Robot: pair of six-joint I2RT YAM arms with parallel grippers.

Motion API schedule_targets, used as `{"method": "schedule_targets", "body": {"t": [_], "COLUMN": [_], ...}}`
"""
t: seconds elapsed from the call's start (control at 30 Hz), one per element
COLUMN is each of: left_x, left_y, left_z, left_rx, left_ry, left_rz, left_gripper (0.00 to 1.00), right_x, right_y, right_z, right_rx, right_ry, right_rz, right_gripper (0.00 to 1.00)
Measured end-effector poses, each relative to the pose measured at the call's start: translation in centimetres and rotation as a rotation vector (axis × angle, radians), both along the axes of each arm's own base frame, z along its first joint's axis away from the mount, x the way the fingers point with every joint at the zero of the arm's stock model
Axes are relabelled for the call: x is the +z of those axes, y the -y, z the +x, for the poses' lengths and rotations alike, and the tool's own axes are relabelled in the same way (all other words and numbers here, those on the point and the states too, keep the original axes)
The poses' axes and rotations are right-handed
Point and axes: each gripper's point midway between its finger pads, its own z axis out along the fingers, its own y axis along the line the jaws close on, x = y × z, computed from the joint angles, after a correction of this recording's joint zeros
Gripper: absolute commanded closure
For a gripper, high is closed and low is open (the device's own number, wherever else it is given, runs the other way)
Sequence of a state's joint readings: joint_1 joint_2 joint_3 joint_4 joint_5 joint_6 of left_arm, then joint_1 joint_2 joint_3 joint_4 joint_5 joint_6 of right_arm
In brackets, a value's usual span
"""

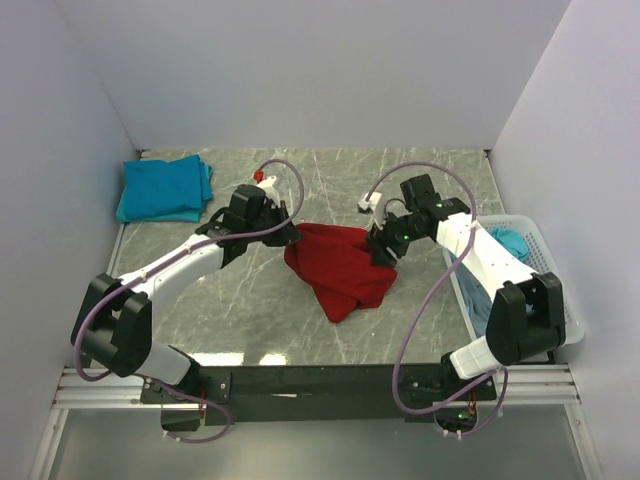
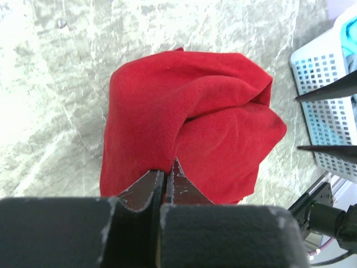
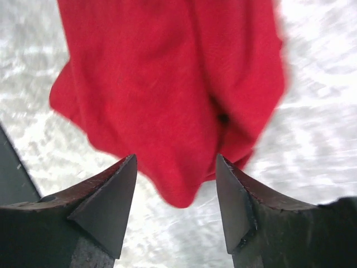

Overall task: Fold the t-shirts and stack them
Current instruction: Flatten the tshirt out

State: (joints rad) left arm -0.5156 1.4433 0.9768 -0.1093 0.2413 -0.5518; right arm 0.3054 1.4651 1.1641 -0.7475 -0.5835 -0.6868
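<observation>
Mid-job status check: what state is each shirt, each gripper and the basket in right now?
Red shirt: bunched, unfolded, mid-table.
Left gripper: shut on the red shirt's edge.
Right gripper: open, at the red shirt, gripping nothing.
Teal shirts: folded, piled at the far left corner.
Basket: upright at the right edge, loose shirts inside.

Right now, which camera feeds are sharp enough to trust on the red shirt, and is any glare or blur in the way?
Right wrist: red shirt and table smeared by blur. Left wrist: shirt sharp, table washed out by glare at left. Top external: evenly lit, clear.
</observation>
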Motion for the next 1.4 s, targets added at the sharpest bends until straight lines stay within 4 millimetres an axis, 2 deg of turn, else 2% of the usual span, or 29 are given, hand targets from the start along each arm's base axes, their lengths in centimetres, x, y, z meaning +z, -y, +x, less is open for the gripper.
{"method": "schedule_targets", "body": {"t": [0.17,0.27,0.37,0.4,0.43,0.5,0.57,0.63,0.7,0.77,0.8,0.83,0.87,0.9,0.97,1.1,1.2,1.27,1.4], "left_x": [-0.3,-0.4,-0.8,-0.9,-1.0,-1.0,-0.9,-0.7,0.2,1.5,2.1,2.7,3.1,3.3,3.3,3.0,2.5,2.4,2.4], "left_y": [0.1,0.1,-0.1,-0.2,-0.3,-0.6,-1.0,-1.7,-2.3,-2.7,-2.9,-2.9,-3.0,-2.9,-2.8,-2.7,-2.7,-2.7,-2.7], "left_z": [-0.4,-0.5,-0.6,-0.6,-0.6,-0.4,0.0,0.5,1.4,2.4,2.9,3.2,3.4,3.5,3.4,3.1,2.8,2.7,2.7], "left_rx": [-0.022,-0.026,-0.024,-0.022,-0.02,-0.013,-0.003,0.014,0.032,0.041,0.046,0.049,0.049,0.046,0.038,0.025,0.021,0.018,0.016], "left_ry": [-0.01,-0.013,-0.02,-0.022,-0.024,-0.023,-0.025,-0.026,-0.019,0.007,0.02,0.032,0.04,0.046,0.042,0.034,0.022,0.018,0.016], "left_rz": [0.002,0.003,0.007,0.008,0.009,0.01,0.01,0.011,0.006,-0.005,-0.011,-0.018,-0.024,-0.029,-0.033,-0.034,-0.031,-0.032,-0.032], "left_gripper": [1.0,1.0,1.0,1.0,1.0,1.0,1.0,1.0,1.0,1.0,1.0,1.0,1.0,0.99,1.0,1.0,1.0,1.0,1.0], "right_x": [-3.7,-5.3,-6.3,-6.5,-6.5,-6.0,-4.6,-2.2,1.1,3.8,4.6,5.1,5.0,4.5,2.8,-2.7,-5.5,-6.2,-7.2], "right_y": [0.6,0.9,1.1,1.2,1.2,1.4,1.3,1.0,0.4,-0.1,-0.2,-0.3,-0.4,-0.4,-0.3,-0.1,-0.7,-1.3,-2.5], "right_z": [-2.0,-2.5,-2.6,-2.7,-2.7,-2.6,-1.7,0.1,2.5,4.1,4.5,4.7,4.6,4.3,3.3,-0.9,-3.6,-4.1,-3.5], "right_rx": [0.008,0.007,0.005,0.001,0.003,-0.005,-0.01,-0.016,-0.023,-0.031,-0.036,-0.039,-0.037,-0.036,-0.031,-0.015,0.0,0.004,-0.01], "right_ry": [-0.128,-0.183,-0.21,-0.218,-0.22,-0.226,-0.197,-0.135,-0.041,0.031,0.049,0.056,0.054,0.036,-0.016,-0.199,-0.306,-0.328,-0.333], "right_rz": [-0.041,-0.065,-0.087,-0.091,-0.093,-0.102,-0.11,-0.102,-0.08,-0.056,-0.048,-0.04,-0.038,-0.039,-0.04,-0.067,-0.096,-0.105,-0.107], "right_gripper": [0.35,0.44,0.76,0.94,1.0,1.0,1.0,1.0,0.99,0.72,0.45,0.41,0.39,0.31,0.3,0.3,0.32,0.34,0.39]}}
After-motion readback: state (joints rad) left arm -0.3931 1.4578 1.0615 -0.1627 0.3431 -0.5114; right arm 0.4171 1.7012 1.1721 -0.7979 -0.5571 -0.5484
